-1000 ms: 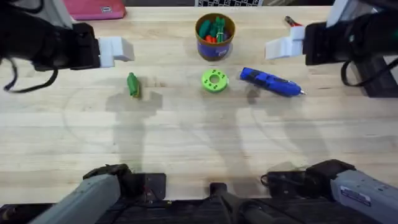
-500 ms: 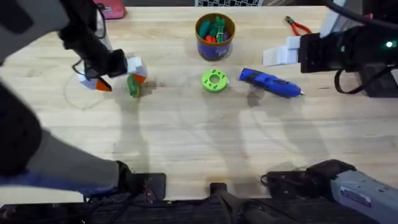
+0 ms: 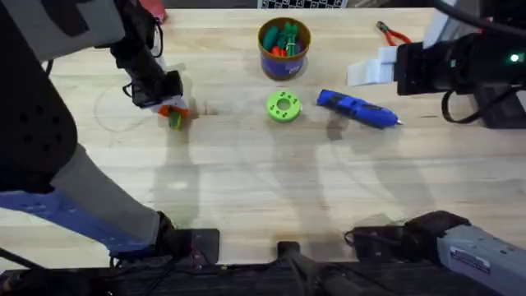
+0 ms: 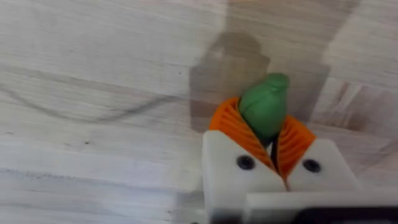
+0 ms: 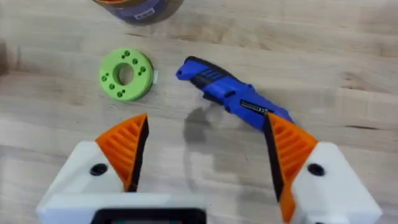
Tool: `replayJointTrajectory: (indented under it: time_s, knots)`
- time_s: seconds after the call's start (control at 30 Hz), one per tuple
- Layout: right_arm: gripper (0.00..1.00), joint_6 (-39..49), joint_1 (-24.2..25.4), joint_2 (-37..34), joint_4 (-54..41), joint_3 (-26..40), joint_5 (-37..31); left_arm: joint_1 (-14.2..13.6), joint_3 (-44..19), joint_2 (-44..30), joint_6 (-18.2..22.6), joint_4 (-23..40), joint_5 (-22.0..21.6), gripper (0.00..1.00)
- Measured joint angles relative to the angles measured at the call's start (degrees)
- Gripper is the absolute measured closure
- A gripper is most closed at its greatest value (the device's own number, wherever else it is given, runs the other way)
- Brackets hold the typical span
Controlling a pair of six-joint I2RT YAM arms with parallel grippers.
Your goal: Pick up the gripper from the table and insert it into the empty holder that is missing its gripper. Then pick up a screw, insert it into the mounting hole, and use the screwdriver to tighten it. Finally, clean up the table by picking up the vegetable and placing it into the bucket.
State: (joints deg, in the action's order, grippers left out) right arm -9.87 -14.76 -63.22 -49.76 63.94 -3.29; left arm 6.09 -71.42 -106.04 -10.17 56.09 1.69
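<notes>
My left hand [image 4: 266,144] sits closed on the vegetable [image 4: 265,111] down on the desk [image 3: 263,189], the bucket [image 3: 284,48] off to its right and farther away, while my right hand [image 5: 202,155] hangs open

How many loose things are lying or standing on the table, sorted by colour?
Green: 2, the vegetable and the disc
Blue: 2, the screwdriver and the bucket
Red: 1, the pliers
Total: 5

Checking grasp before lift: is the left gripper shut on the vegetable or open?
Shut on it: in the left wrist view the left gripper has its orange pads pressed on both sides of the vegetable.
</notes>
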Motion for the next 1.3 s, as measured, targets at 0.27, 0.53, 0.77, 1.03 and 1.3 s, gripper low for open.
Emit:
replayJointTrajectory:
  time_s: [0.27,0.53,0.77,1.03,1.3]
  knots:
    - [0.008,0.0,0.0,0.0,0.1,0.0,0.0,-0.3,-5.4,-1.0,-1.1,4.0,2.6,0.968]
    - [0.007,0.0,0.0,0.0,0.1,0.0,0.0,-5.8,-25.4,-1.1,-1.4,5.4,6.6,0.969]
    - [0.009,0.0,0.0,0.0,0.1,0.0,0.0,-16.6,-30.9,-1.1,-2.1,-3.5,8.3,0.969]
    - [0.009,0.0,0.0,0.0,0.2,0.0,0.0,-25.3,-30.9,-2.2,-3.7,-13.4,9.3,0.969]
    - [0.009,0.0,0.0,0.0,0.2,0.0,0.0,-28.4,-30.9,-9.7,-3.9,-17.4,9.7,0.969]
